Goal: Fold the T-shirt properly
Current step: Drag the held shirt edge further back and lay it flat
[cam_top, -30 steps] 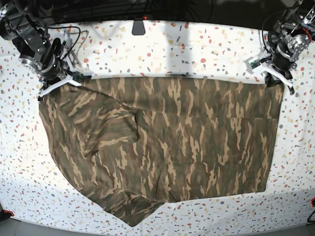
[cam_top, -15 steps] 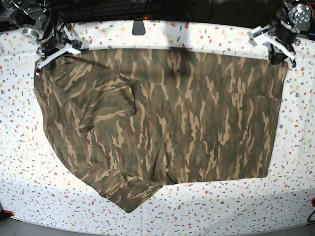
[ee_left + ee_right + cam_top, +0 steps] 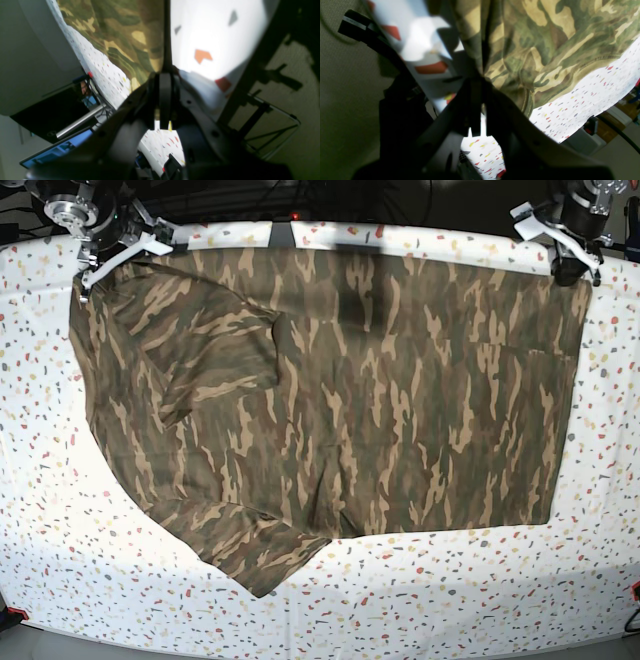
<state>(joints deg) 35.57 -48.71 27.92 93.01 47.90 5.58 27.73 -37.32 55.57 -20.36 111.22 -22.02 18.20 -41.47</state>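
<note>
The camouflage T-shirt [image 3: 340,390] lies spread over the speckled white table [image 3: 60,510], its far edge lifted near the table's back. My left gripper [image 3: 572,268] is shut on the shirt's far left corner; the left wrist view shows its jaws closed on the cloth [image 3: 130,37]. My right gripper [image 3: 90,275] is shut on the far right corner, with bunched cloth [image 3: 532,45] between its jaws in the right wrist view. One sleeve [image 3: 215,365] is folded over the shirt's left part. Another sleeve [image 3: 255,555] points toward the front edge.
The table's back edge [image 3: 400,228] runs just behind both grippers, with dark cables and stands beyond it. A small red object [image 3: 637,590] sits at the right edge. A table strip [image 3: 450,600] lies in front of the shirt.
Both grippers have moved toward the table's back edge, pulling the shirt's far edge with them. The whole shirt has slid backward and stretched flatter.
</note>
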